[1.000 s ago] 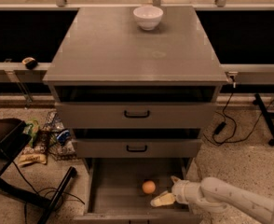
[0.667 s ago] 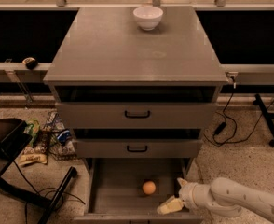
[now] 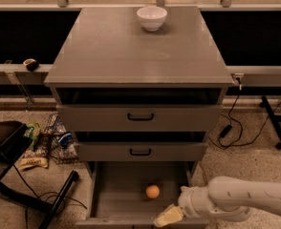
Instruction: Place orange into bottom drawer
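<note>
Evidently, the task is reading as all but complete: the orange (image 3: 152,191) is lying on the floor of the bottom drawer (image 3: 114,194), a little right of the tray's middle and apart from its side walls, and nothing is touching it. The drawer is standing pulled out toward the camera beneath the two upper drawers (image 3: 140,117) with their black handles. The gripper (image 3: 168,217) is hanging at the front right of the open drawer, near the orange but clearly apart from it, lower in the view and to its right, at the end of the white arm (image 3: 245,202) that is reaching in from the right edge. The gripper is fully open; what is showing is that it is holding no orange, since the fruit is resting free on the tray. By judgement, only clearing the arm away from the drawer is remaining, as the task sentence is not asking for the drawer to be closed. As for orientation, the orange is appearing as a plain round ball with no long axis to speak of, and no stem end is showing, so it is not pointing any particular way. On the counter (image 3: 131,51) above, a white bowl (image 3: 151,17) is sitting near the far edge, playing no part.
</note>
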Controlling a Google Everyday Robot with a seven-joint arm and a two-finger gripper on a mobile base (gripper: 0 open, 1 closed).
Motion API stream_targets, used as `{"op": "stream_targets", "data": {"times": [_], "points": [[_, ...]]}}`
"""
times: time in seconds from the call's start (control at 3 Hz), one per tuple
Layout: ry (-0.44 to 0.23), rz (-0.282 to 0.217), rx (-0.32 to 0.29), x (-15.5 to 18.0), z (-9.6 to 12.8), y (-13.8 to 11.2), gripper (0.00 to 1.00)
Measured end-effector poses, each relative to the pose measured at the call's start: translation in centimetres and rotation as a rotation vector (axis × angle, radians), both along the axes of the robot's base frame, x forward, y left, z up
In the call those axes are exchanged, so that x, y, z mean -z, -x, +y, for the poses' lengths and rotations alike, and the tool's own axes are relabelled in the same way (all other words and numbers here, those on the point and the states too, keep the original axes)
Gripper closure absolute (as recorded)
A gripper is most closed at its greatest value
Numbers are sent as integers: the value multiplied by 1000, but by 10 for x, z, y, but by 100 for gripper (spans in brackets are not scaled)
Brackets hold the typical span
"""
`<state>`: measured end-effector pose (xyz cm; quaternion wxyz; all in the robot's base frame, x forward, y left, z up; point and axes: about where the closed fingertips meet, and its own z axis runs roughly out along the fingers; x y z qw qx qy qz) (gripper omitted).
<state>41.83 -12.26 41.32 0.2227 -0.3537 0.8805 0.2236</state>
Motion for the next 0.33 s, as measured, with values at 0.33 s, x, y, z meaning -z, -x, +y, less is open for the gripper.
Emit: {"op": "stream_targets", "data": {"times": [0.33], "points": [[94, 71, 29, -30, 19, 22, 0]]}}
